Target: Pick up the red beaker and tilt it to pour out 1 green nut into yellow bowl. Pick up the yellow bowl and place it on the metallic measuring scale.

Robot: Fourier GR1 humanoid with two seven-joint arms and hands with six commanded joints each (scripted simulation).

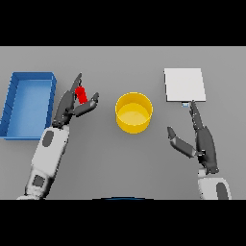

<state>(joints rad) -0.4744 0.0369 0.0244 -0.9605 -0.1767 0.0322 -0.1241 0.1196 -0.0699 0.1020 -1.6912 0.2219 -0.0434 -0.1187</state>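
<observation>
At the middle of the grey surface (105, 163) stands the yellow bowl (134, 112), upright, its round mouth facing up; its inside shows only yellow, and whether anything lies in it cannot be told.

Left of the yellow bowl, a little above its level in the view, is the red beaker (81, 94), a small red cylinder that leans slightly. The left hand (72, 105) is around it: long fingers rise on the beaker's far side from the bowl, and the thumb reaches across below it on the bowl side, so the beaker sits between them. The fingers look loosely bent rather than clamped, and whether they actually press the beaker cannot be told. The left arm (48, 153), white and grey, comes up from the lower left toward that hand.

Further left of the bowl, past the left hand, lies a blue tray (9, 103) with raised walls, long side running up the view, close to the picture's left edge.

Right of the yellow bowl and somewhat higher in the view sits the metallic measuring scale (185, 84), a pale flat square plate with a small tab at its lower edge. It stands well apart from the bowl.

Below the scale, to the bowl's lower right, is the right hand (204, 144). Its fingers are straight and spread from the thumb, holding nothing, with a fingertip pointing up at the scale's lower edge.
</observation>
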